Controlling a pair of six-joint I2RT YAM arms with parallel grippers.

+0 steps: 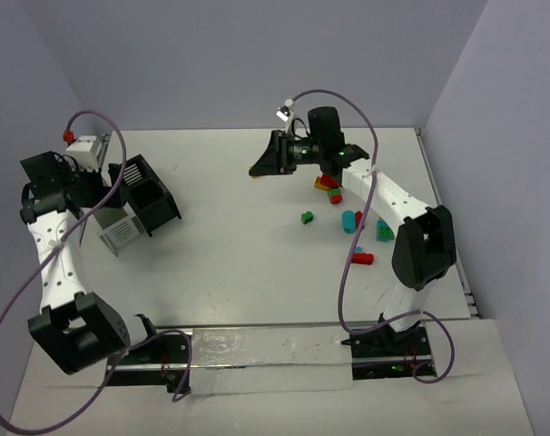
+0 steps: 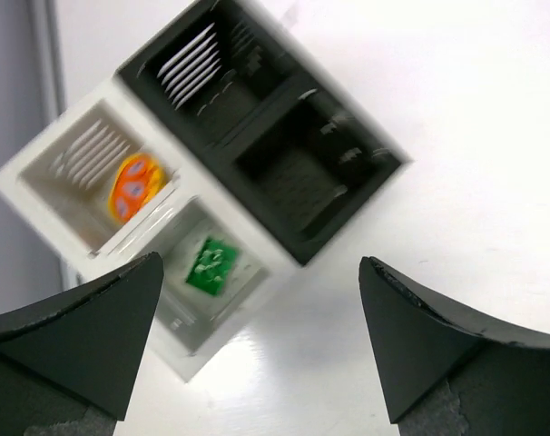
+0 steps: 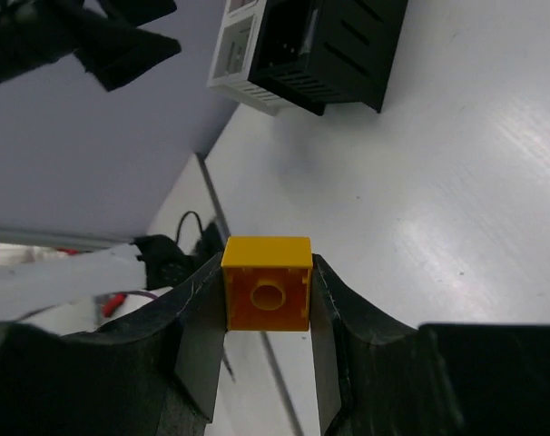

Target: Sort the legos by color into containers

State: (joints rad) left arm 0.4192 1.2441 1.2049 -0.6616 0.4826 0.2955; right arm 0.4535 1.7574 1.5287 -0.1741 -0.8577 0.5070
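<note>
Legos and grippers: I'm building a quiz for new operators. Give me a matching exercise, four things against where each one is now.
Things
1. yellow lego
2. orange lego
3. cyan lego
4. left gripper

Places
A. loose on the table
B. open above the containers
C. clamped in the right gripper
D. inside a white bin

Pairs: 1-C, 2-D, 3-A, 4-B

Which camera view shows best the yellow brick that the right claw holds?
The right wrist view: the yellow brick sits close and sharp between the fingers of the right claw, hole facing the camera. The top external view shows the claw, the brick too small to make out. The left wrist view lacks it.
</note>
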